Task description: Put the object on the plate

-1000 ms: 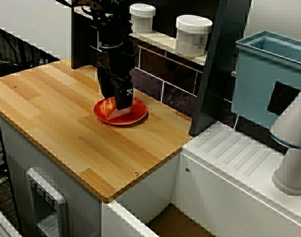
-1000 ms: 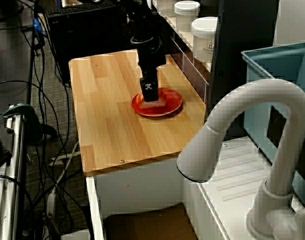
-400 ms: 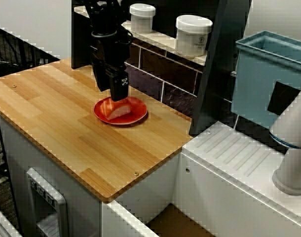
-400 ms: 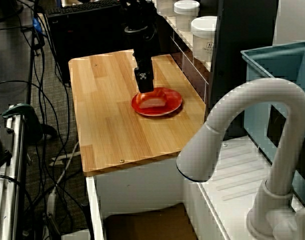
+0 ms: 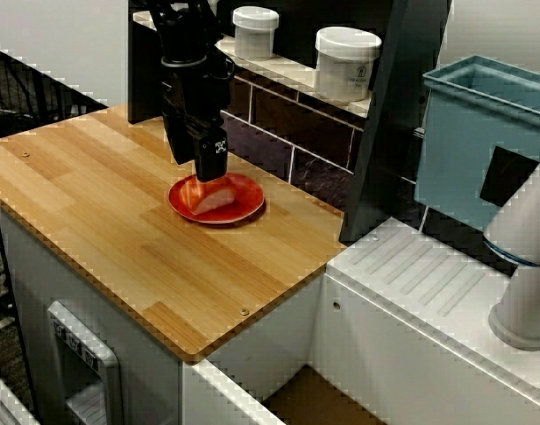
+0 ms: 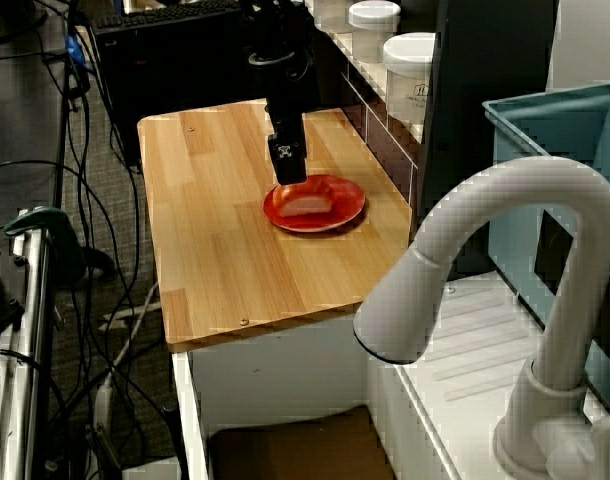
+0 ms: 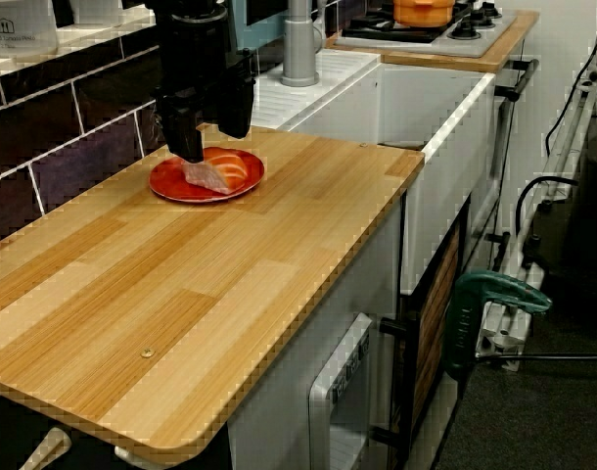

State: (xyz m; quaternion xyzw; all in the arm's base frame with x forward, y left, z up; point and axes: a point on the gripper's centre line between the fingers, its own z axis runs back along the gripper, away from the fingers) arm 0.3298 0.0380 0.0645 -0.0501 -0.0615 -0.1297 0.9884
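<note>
The sushi piece (image 5: pixel 213 197) is lying on the red plate (image 5: pixel 245 209) on the wooden table (image 5: pixel 119 230), while the hand (image 7: pixel 210 137), fingers spread and holding nothing, is hovering just above; rising straight up should avoid nudging it.

No label or marking can be read.
</note>
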